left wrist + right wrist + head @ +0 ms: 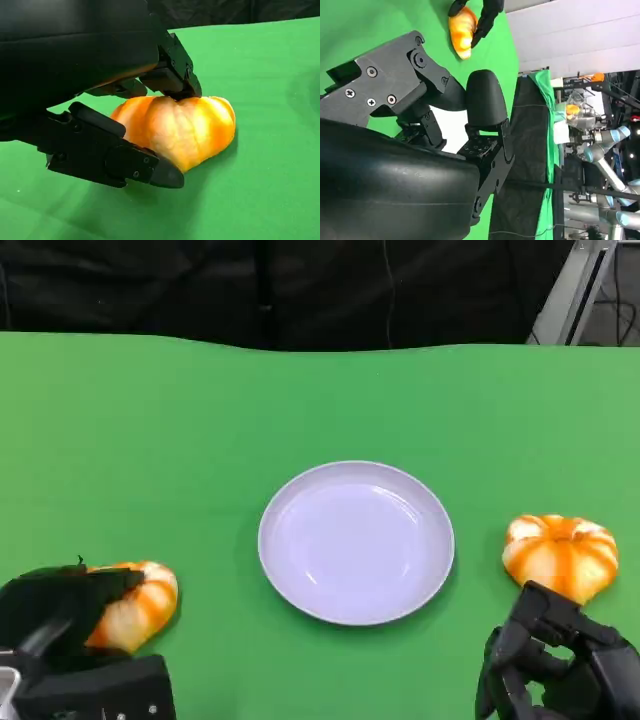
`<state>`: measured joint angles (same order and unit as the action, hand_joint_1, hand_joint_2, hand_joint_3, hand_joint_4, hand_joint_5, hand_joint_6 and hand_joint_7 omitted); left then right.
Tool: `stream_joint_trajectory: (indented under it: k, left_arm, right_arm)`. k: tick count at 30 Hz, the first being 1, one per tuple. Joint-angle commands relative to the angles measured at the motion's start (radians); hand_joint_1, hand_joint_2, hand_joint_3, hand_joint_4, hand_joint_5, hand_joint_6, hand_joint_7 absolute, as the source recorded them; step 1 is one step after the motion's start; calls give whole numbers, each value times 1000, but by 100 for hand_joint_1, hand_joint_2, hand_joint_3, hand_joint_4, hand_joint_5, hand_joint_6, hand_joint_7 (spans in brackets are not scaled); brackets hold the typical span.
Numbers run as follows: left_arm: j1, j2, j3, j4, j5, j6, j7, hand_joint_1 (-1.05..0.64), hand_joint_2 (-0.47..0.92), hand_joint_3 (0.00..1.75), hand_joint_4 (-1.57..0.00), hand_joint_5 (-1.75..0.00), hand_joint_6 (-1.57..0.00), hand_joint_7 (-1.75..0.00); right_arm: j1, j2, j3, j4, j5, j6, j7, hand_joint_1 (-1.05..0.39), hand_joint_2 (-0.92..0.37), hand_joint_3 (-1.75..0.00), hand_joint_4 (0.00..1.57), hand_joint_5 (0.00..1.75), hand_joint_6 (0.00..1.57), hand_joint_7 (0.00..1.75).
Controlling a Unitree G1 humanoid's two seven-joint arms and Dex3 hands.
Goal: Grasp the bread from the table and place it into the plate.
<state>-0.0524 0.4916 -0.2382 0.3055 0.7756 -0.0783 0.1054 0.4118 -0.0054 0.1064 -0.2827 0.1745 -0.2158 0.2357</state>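
Down at the near left, left hand (pixel 60 625) over a bread (pixel 135 605), fingers (pixel 125 165) open on both sides and not yet gripping it, bread still down on the green counter (pixel 150 440), partly hidden by the hand. At the near right, right hand (pixel 560 665) cut off by the edge, fingers curled, holding nothing. Just past it, second bread (pixel 560 555). In the middle, white plate (pixel 356 542), wide bare green all around. Far off, dark backdrop.

Surface finishes

Table (pixel 200 420): matt green cloth. Plate (pixel 300 585): smooth, glossy pale plastic. Bread (pixel 185 127): glossy, creased orange crust. Left hand (pixel 120 125): matt black plastic shell.
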Motion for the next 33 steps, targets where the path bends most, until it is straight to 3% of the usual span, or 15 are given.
stream_joint_trajectory:
  k: [1,24,25,27,30,31,32,33]
  left_arm:
    - [-8,10,-4,18,-7,12,8,-41,92,9,-59,-5,-65,-3]
    - [-50,-22,-40,177,-15,-41,195,-38,92,3,-64,-2,-70,-2]
    - [-53,-30,-35,196,-23,-67,235,-27,92,5,-86,-10,-87,-7]
    - [-58,-36,-30,221,-35,-105,289,-15,92,8,-106,-17,-102,-10]
    - [-65,-34,-33,236,-39,-131,331,-11,92,11,-120,-24,-114,-13]
    - [-66,-36,-32,238,-41,-137,348,-11,92,11,-98,-94,-113,-45]
    - [-66,-39,-31,245,-44,-148,367,-12,92,9,-82,-133,-96,-90]
    - [-67,-40,-31,252,-47,-159,382,-12,92,8,-74,-158,-74,-140]
  right_arm:
    - [5,-7,-6,-10,5,1,-6,-14,-56,-121,85,175,69,168]
    - [-5,2,3,4,8,-6,-11,-12,-57,-121,85,175,70,168]
    - [-5,2,2,3,7,-5,-12,-12,-57,-121,84,175,70,168]
    - [-3,0,3,0,2,-5,-13,-12,-57,-121,84,175,70,168]
    - [-3,-1,2,2,5,-7,-11,-12,-57,-122,84,175,70,168]
    - [-2,-2,1,1,5,-5,-10,-12,-57,-121,84,175,70,168]
    - [-3,-2,1,1,5,-6,-10,-12,-57,-121,84,175,70,168]
    - [-3,-3,1,1,5,-5,-10,-13,-57,-121,84,175,70,167]
